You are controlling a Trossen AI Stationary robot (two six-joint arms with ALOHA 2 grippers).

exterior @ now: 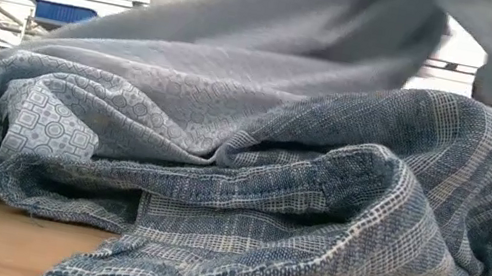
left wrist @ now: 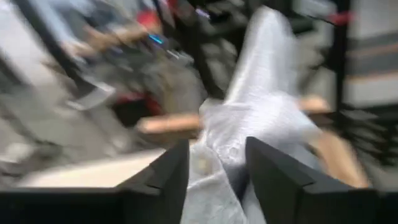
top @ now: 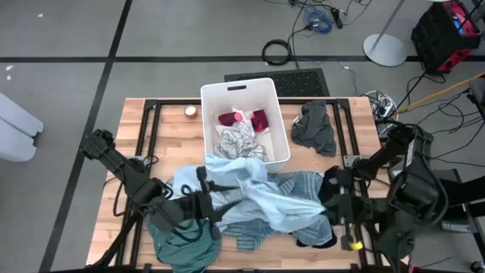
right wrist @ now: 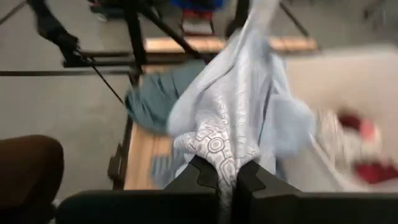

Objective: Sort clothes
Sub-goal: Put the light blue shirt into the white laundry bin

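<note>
On the left I see my left gripper [left wrist: 217, 171] over the teal green garment [top: 178, 241], fingers spread with light blue cloth [top: 254, 196] lying between them. That light blue piece drapes across the surface [top: 167, 133] middle, touching the white bin [top: 241, 89]. My right gripper [right wrist: 225, 177] has its fingers pressed together, pinching the same cloth. A dark grey garment [top: 315, 127] lies far right.

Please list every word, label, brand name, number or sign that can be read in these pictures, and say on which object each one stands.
None: no text can be read in any view.
The white bin, the light blue garment and the blue-grey striped garment show only patterns, no letters.
The red case on the floor is too small to tell.
</note>
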